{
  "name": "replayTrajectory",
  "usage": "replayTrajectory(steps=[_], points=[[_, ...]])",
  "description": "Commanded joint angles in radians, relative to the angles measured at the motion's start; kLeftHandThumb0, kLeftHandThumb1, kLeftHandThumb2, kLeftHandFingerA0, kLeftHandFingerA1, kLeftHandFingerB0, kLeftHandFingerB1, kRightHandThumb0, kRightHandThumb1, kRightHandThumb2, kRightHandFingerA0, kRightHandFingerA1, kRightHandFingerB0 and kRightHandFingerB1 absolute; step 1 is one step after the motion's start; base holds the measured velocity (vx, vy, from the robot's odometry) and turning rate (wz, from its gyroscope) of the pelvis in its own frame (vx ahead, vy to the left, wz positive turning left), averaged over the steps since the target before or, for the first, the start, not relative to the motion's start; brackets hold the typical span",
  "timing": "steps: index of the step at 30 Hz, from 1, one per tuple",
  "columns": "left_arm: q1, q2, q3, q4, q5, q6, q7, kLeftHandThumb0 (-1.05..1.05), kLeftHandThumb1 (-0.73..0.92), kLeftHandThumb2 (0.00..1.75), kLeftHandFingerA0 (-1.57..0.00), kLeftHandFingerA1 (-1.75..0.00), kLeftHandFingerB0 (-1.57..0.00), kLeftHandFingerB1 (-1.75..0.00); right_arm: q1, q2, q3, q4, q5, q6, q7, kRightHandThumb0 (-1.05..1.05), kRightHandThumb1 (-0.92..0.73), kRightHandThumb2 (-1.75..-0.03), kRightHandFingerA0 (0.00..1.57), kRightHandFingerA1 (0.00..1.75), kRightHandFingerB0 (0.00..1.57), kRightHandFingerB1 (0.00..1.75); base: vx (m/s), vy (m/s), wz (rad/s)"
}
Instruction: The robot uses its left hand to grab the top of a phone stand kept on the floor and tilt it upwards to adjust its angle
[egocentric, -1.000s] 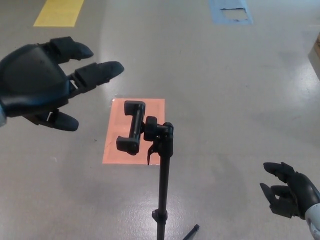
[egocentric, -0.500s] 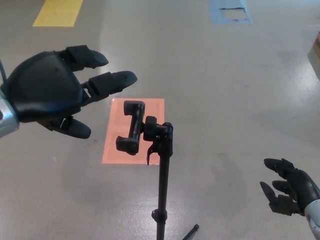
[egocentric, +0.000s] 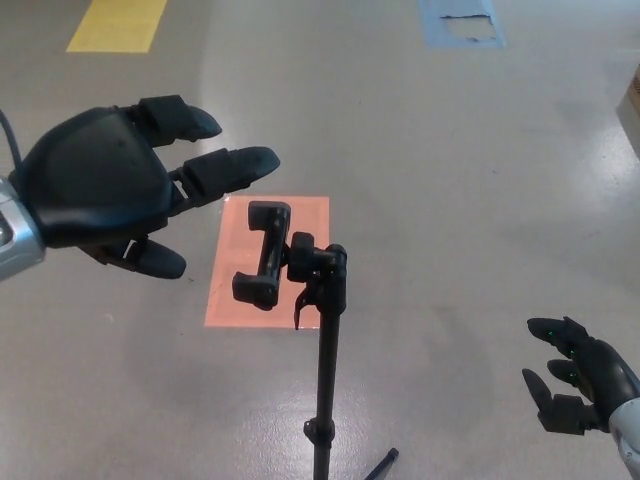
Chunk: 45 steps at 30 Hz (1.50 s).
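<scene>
A black phone stand (egocentric: 325, 380) rises from the floor at the bottom centre. Its empty phone clamp (egocentric: 264, 254) sits at the top, turned to the left of the pole. My left hand (egocentric: 110, 190) hovers open up and to the left of the clamp, fingers (egocentric: 225, 167) spread and pointing toward it, with a clear gap between them and the clamp. My right hand (egocentric: 578, 388) hangs open low at the right edge, far from the stand.
An orange rectangle (egocentric: 300, 215) is marked on the grey floor behind the clamp. A yellow patch (egocentric: 118, 24) lies at the top left and a blue one (egocentric: 460, 22) at the top. A tripod leg (egocentric: 381, 464) shows at the bottom.
My left hand has moved right and slightly toward the clamp over the last second, then nearly settled. The right hand stayed almost still. The stand has not moved.
</scene>
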Motion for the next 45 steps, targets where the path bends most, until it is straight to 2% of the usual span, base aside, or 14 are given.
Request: replayTrajectory(steps=[1,7,8,11,12,14,18,27,28,31,37,38,42,45], points=[[0.015,0.003,0.003,-0.003,0.005,-0.016,-0.012,-0.86,0.86,0.66,-0.32,-0.32,0.0,-0.18,-0.006,-0.015,-0.001,0.005,-0.006,0.014,0.011,-0.34,-0.58,-1.12,0.01,0.47,0.0,0.48,0.0,0.0,0.0],[0.02,-0.006,0.0,-0.007,0.013,-0.002,-0.016,-0.85,0.83,0.66,-0.33,-0.32,-0.01,-0.2,-0.008,-0.015,-0.002,0.009,-0.004,0.015,0.009,-0.34,-0.59,-1.12,0.01,0.47,0.0,0.47,0.0,0.0,0.0],[0.022,-0.008,-0.001,-0.007,0.013,-0.001,-0.021,-0.83,0.65,1.01,-0.24,-0.46,0.0,-0.21,-0.009,-0.017,0.004,0.008,-0.011,0.019,0.004,-0.34,-0.59,-1.12,0.01,0.47,0.0,0.48,0.0,0.0,0.0],[0.027,-0.009,0.0,-0.009,0.009,-0.001,-0.029,-0.84,0.81,0.65,-0.33,-0.32,-0.02,-0.22,-0.012,-0.017,0.005,0.006,-0.011,0.029,0.006,-0.34,-0.6,-1.13,0.01,0.47,0.0,0.47,0.0,0.0,0.0],[0.028,-0.01,0.0,-0.008,0.008,-0.002,-0.031,-0.87,0.67,1.01,-0.28,-0.47,-0.01,-0.19,-0.012,-0.017,0.006,0.006,-0.01,0.03,0.006,-0.33,-0.59,-1.13,0.01,0.47,0.0,0.47,0.0,0.0,0.0],[0.03,-0.01,-0.002,-0.013,0.013,0.004,-0.039,-0.84,0.81,0.65,-0.32,-0.32,-0.01,-0.21,-0.011,-0.018,0.009,0.007,-0.013,0.03,0.007,-0.33,-0.6,-1.13,0.01,0.47,0.0,0.47,0.0,0.0,0.0],[0.034,-0.012,-0.007,-0.012,0.028,0.003,-0.026,-0.89,0.69,1.05,-0.29,-0.49,0.0,-0.17,-0.012,-0.019,0.015,0.006,-0.018,0.039,0.009,-0.33,-0.6,-1.13,0.01,0.47,0.0,0.47,0.0,0.0,0.0],[0.043,-0.017,-0.023,-0.001,0.053,0.0,-0.004,-0.86,0.87,0.67,-0.34,-0.33,-0.03,-0.21,-0.02,-0.02,0.019,0.004,-0.023,0.053,0.013,-0.33,-0.6,-1.13,0.01,0.47,0.0,0.47,0.0,0.0,0.0],[0.044,-0.019,-0.027,0.001,0.061,0.002,0.002,-0.87,0.71,1.06,-0.31,-0.49,-0.01,-0.21,-0.019,-0.02,0.019,0.003,-0.023,0.054,0.012,-0.33,-0.6,-1.13,0.01,0.47,0.0,0.47,0.0,0.0,0.0],[0.046,-0.021,-0.03,0.002,0.069,0.004,0.01,-0.87,0.72,1.07,-0.3,-0.49,-0.01,-0.2,-0.02,-0.02,0.02,0.003,-0.023,0.057,0.015,-0.33,-0.6,-1.13,0.01,0.47,0.0,0.47,0.0,0.0,0.0],[0.049,-0.025,-0.035,0.012,0.079,0.001,0.029,-0.85,0.87,0.67,-0.33,-0.32,-0.02,-0.2,-0.021,-0.02,0.016,0.005,-0.021,0.059,0.018,-0.34,-0.59,-1.12,0.01,0.47,0.0,0.47,0.0,0.0,0.0],[0.049,-0.024,-0.036,0.011,0.077,0.002,0.021,-0.83,0.7,1.07,-0.21,-0.47,0.0,-0.2,-0.022,-0.02,0.018,0.005,-0.023,0.061,0.017,-0.33,-0.6,-1.12,0.01,0.47,0.0,0.47,0.0,0.0,0.0],[0.056,-0.025,-0.038,0.011,0.068,0.001,0.011,-0.84,0.86,0.67,-0.32,-0.32,-0.01,-0.2,-0.025,-0.022,0.024,0.004,-0.03,0.068,0.017,-0.34,-0.59,-1.12,0.0,0.47,0.0,0.47,0.0,0.0,0.0],[0.064,-0.025,-0.034,-0.001,0.054,0.006,-0.019,-0.86,0.71,1.05,-0.22,-0.45,0.0,-0.16,-0.026,-0.019,0.017,0.003,-0.023,0.067,0.019,-0.33,-0.6,-1.12,0.01,0.47,0.0,0.47,0.0,0.0,0.0]])
